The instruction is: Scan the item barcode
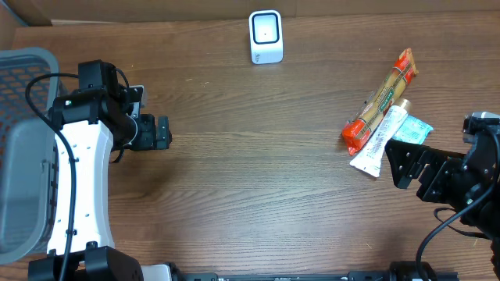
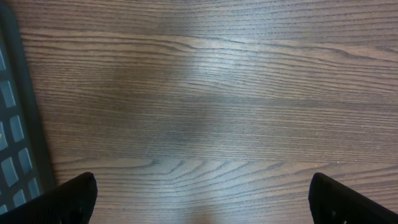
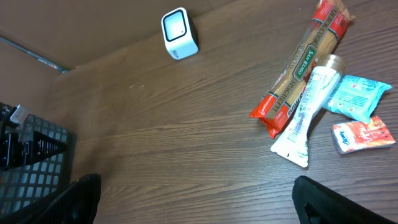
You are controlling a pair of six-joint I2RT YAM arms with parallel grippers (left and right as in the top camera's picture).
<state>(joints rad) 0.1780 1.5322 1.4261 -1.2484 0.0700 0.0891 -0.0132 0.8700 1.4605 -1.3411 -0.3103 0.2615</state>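
Brown wood grain covers the surface [image 1: 258, 187] that carries everything. A white scanner [image 1: 266, 36] stands upright at the far edge, a little right of the middle and well apart from both arms.

The items lie in a cluster on the right side. A long red and tan packet [image 1: 384, 97], perhaps pasta, lies slantwise with its red end nearer and further left. A white tube [image 3: 303, 118] lies along the packet's near half, touching it. Its flat crimped end points near and its cap points far. A teal pouch [image 3: 357, 96] sits just right of the tube, with one edge tucked against the tube by the cap. A small orange sachet [image 3: 364, 135] lies just near of the pouch. It shows only in the right wrist view, since the right arm covers that spot from overhead.

The right tool [image 3: 199, 208] has its fingers spread wide and holds nothing. From overhead it sits just near and right of the tube's crimped end. It is well above the tube and does not touch it.

The left tool [image 2: 205, 205] is also spread wide and empty. It hangs over bare wood on the left side, well apart from the items. A grey basket [image 1: 23, 156] with a mesh wall stands at the left edge, just beside the left arm.
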